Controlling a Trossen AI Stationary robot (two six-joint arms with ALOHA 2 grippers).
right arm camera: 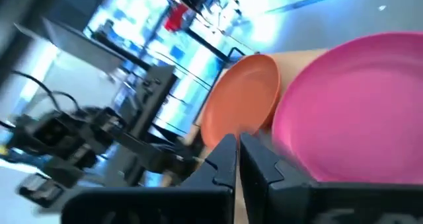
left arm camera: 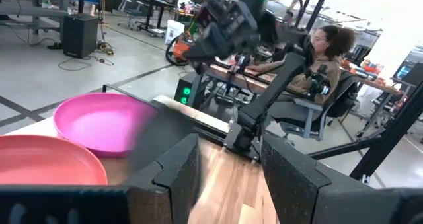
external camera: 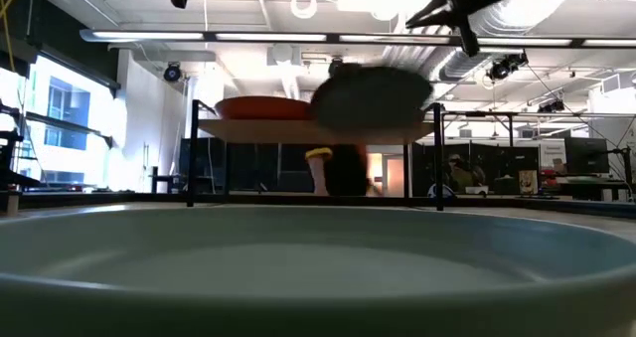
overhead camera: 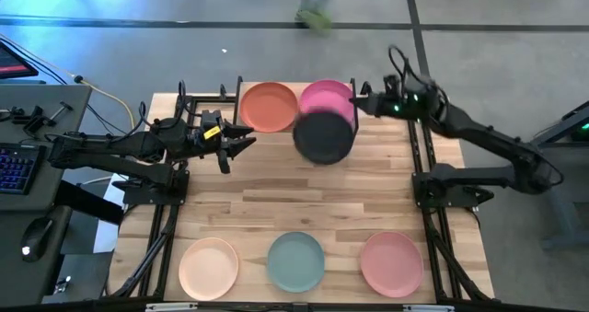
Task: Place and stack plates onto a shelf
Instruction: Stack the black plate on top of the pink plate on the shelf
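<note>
Grey plate [overhead camera: 324,135] blurred off shelf edge, touching no fingers | left fingers [left arm camera: 228,178] apart | right fingers [right arm camera: 236,159] together

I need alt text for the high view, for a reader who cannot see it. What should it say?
A dark grey plate overlaps the magenta plate beside the orange plate on the shelf. The left end effector is open nearby, the right end effector shut at the shelf's edge. Cream, teal and salmon plates line the table's near edge.
</note>
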